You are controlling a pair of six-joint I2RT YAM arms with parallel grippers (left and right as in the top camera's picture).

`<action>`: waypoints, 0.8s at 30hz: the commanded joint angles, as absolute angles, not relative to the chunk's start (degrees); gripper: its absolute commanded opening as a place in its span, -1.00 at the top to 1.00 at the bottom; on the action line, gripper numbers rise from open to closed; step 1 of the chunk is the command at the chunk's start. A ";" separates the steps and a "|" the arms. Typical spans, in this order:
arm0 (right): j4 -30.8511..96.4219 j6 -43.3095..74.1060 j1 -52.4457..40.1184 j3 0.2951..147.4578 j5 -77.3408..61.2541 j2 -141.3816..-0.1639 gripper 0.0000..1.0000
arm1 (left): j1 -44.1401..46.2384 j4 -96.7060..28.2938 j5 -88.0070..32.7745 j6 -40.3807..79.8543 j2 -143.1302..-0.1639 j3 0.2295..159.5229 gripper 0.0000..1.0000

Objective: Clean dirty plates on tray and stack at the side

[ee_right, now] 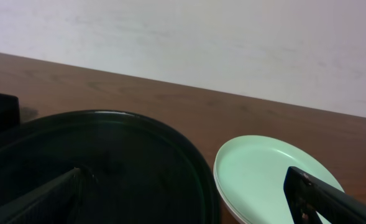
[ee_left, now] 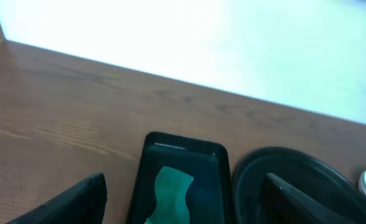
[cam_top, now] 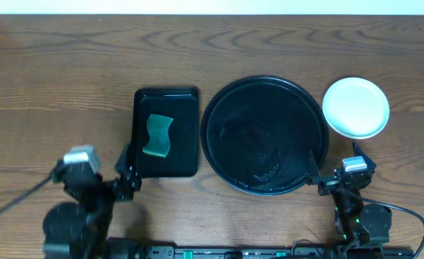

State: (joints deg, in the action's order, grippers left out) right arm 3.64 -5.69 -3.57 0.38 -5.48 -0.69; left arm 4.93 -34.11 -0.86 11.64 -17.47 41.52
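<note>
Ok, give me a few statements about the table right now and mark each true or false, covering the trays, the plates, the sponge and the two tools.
1. The round tray has no plates on it. True.
2. The plates sit to the left of the round tray. False: they are stacked on the table to its right.
3. The sponge lies in the small rectangular tray. True.
4. The left tool is gripping the sponge. False: it is open and empty, short of the rectangular tray's near edge.
5. The right tool is open and holds nothing. True.
</note>
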 commanded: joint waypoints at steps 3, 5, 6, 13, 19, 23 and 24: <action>3.90 -6.48 -3.90 0.32 -4.97 -0.38 -0.99 | 3.81 -34.00 0.08 10.96 -6.76 36.07 -0.59; 3.90 -6.48 -3.90 0.32 -4.97 -0.38 -0.99 | 3.81 -34.00 0.08 10.98 -3.66 34.22 -0.59; 3.90 -6.48 -3.90 0.32 -4.95 -0.38 -0.99 | 3.81 -34.00 0.05 11.03 -2.24 33.39 -0.59; 3.90 -6.48 -3.90 0.32 -4.97 -0.38 -0.99 | 3.81 -33.74 -0.67 11.66 -0.10 30.79 -0.58; 3.90 -6.48 -3.90 0.32 -4.97 -0.38 -0.99 | 3.81 -18.55 -1.02 11.99 -0.10 27.57 -0.59; 3.90 -6.48 -3.90 0.32 -4.97 -0.38 -0.99 | 3.81 -1.93 -1.02 15.51 -0.10 23.59 -0.58; 3.90 -6.50 -3.90 0.32 -4.97 -0.38 -0.98 | 3.81 1.54 -1.02 16.25 -0.10 22.63 -0.58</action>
State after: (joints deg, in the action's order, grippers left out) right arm 3.64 -5.69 -3.57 0.38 -5.43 -0.69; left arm 4.16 -4.62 -0.95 13.17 -0.58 25.10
